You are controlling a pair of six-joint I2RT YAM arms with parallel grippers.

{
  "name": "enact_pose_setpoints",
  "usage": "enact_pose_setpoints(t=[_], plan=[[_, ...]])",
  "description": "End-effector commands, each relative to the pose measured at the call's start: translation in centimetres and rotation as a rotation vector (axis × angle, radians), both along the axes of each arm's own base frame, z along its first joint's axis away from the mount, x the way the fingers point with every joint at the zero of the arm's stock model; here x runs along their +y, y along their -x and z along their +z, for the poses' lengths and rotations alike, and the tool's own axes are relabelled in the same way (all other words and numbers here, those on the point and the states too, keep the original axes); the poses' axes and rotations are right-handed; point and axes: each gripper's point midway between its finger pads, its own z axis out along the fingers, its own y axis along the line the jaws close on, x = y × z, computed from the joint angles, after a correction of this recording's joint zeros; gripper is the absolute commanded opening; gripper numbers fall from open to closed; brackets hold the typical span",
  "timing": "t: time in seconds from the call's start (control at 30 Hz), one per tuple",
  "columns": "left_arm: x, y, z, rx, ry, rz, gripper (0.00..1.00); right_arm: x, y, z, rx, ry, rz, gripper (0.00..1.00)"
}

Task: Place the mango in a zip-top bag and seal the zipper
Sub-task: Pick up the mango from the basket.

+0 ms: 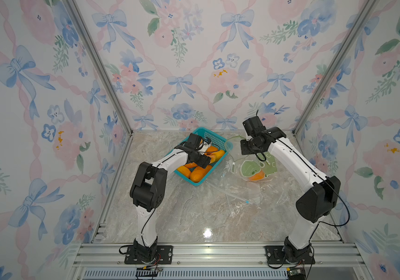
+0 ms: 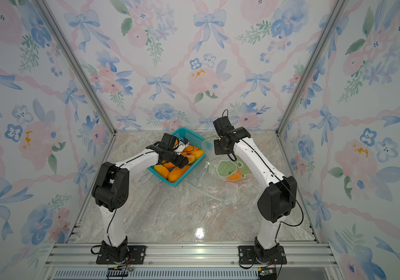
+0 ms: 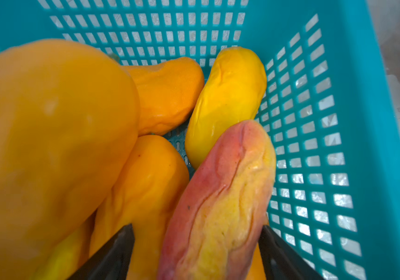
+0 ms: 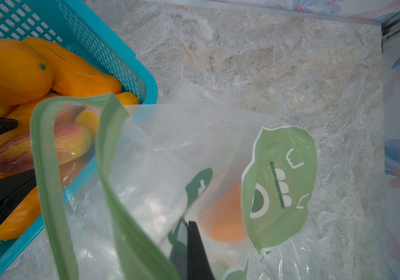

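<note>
While the right gripper (image 4: 189, 230) pinches the 3 o'clock bag (image 4: 160, 150) open for loading, the spread left gripper (image 3: 196, 228) straddles 1 mango (image 3: 225, 189).

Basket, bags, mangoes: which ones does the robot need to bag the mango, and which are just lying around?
For the job:
reddish mango, straddled by the open left gripper; zip-top bag, pinched by the shut right gripper; orange mango already inside it.

Just lying about:
teal basket; other mangoes in it; flat clear bags on the table.
</note>
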Motion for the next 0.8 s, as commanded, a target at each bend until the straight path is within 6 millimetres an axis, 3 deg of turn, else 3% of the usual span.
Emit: enact_pose_setpoints(t=[0.0,0.13,0.37,0.5,0.57,0.77], plan=[[0.3,0.2,-1.9,0.044,-0.029,-0.006,0.84,0.4,0.2,-0.2,0.009,-0.009,0.005,0.02],[0.3,0.2,-1.7,0.043,-0.027,-0.004,0.73,0.3,0.2,-0.4,0.01,-0.008,0.003,0.03],[0.8,0.9,-1.8,0.052,-0.043,-0.002,0.69,0.3,0.0,-0.2,0.003,-0.014,-0.002,0.03],[1.0,1.3,-1.1,0.044,-0.041,0.0,0.48,0.4,-0.1,-0.1,-0.002,-0.017,-0.002,0.04],[0.7,1.4,-0.1,0.033,-0.018,-0.005,0.38,0.3,-0.1,0.1,-0.006,-0.019,-0.003,0.03],[-0.8,1.9,6.3,-0.045,0.111,-0.019,0.32,0.5,0.0,0.4,-0.015,-0.037,-0.003,0.03]])
